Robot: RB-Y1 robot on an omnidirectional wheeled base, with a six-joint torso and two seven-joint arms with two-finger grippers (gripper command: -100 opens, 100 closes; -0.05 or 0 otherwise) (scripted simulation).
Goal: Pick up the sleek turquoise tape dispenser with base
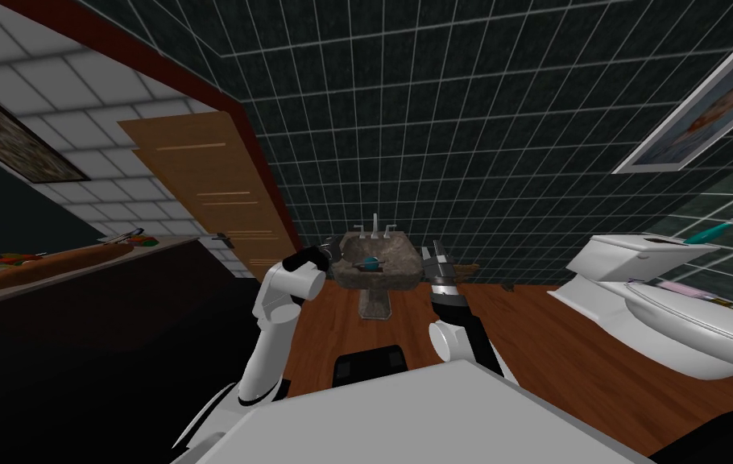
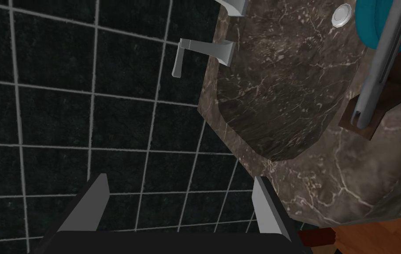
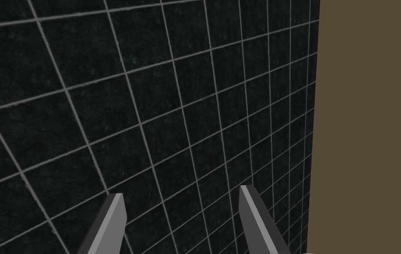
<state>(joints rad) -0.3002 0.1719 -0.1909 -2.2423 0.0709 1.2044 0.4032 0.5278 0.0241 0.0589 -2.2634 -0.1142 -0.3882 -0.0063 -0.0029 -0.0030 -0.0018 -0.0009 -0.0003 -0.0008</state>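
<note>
The tape dispenser (image 1: 370, 263) is a small turquoise shape sitting on the front rim of a brown marbled pedestal sink (image 1: 354, 276). In the left wrist view its turquoise roll (image 2: 368, 24) is crossed by a grey bar and sits on a brown base (image 2: 393, 95) beside the drain. My left gripper (image 1: 329, 250) hangs at the sink's left rim, open (image 2: 182, 207) and empty, short of the dispenser and pointing past the basin's edge at the dark tiled wall. My right gripper (image 1: 436, 258) is raised at the sink's right side, open (image 3: 182, 220) with nothing between its fingers.
Grey tap handles (image 2: 204, 53) stand on the sink's back rim against the tiled wall. A white toilet (image 1: 663, 298) stands to the right, a wooden door (image 1: 212, 193) to the left of the sink, and a dark counter (image 1: 59, 278) with several items at far left. The floor is wooden.
</note>
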